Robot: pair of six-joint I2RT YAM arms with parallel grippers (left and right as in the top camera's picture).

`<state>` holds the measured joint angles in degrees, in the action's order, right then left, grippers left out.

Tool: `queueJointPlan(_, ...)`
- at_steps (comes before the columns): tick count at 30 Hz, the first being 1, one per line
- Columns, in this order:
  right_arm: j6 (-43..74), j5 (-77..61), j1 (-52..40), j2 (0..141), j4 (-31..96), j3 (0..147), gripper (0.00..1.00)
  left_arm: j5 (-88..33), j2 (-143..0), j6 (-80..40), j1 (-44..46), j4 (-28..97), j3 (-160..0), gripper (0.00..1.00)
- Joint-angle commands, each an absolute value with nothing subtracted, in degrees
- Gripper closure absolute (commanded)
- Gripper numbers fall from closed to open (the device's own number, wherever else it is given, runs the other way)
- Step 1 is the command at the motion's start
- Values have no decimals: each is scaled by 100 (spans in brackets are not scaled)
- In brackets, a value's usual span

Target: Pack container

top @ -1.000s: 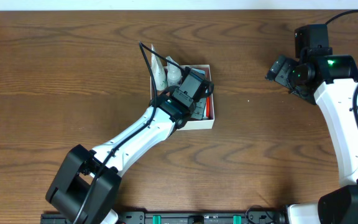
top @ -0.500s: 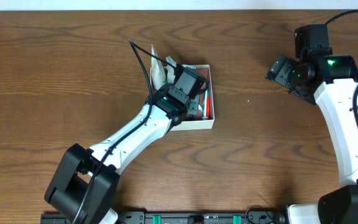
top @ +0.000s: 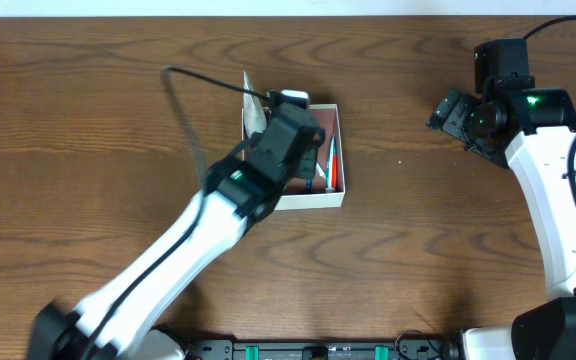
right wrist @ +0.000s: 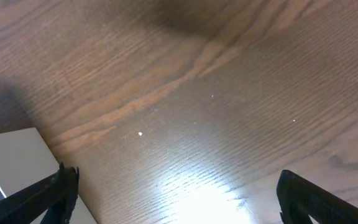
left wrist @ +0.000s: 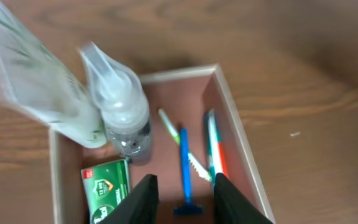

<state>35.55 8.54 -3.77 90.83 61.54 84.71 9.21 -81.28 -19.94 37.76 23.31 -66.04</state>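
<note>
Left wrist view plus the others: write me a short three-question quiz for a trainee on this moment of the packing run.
1. Which pincer hangs above the container?
2. In the left wrist view, what colour is the razor lying in the container? A red, B blue, C yellow.
3. True or false: the right pincer is shut.

Key
1. The left pincer.
2. B.
3. False: its fingers stand wide apart over bare wood, with nothing between them.
</note>
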Motion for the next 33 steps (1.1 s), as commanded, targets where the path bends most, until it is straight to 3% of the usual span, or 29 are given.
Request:
queueJointPlan(1,3553,873,-340,8967,6154,8549,1,974,-7467,-2021,3822,2606,-6711,64)
queueJointPlan(5,3553,873,-340,8967,6154,8549,1,1120,-6744,-1865,3817,3087,-6711,50)
queueJointPlan(7,3553,873,-338,8967,6156,8549,1,1466,-6318,-1791,3817,3509,-6711,26)
queueJointPlan(8,3553,873,-340,8967,6156,8549,1,1546,-6106,-1787,3817,3736,-6711,2)
queueJointPlan(17,3553,873,-340,8967,6156,8549,1,1984,-4344,-1509,3817,5535,-6711,2)
queueJointPlan(23,3553,873,-340,8967,6156,8549,1,2025,-3140,-2185,3817,6438,-6705,2)
queueJointPlan(27,3553,873,-340,8967,6156,8549,1,2213,-2460,-2222,3741,6565,-6453,2)
queueJointPlan(33,3553,873,-338,8967,6156,8549,1,2252,-1870,-2220,2390,5850,-5437,2)
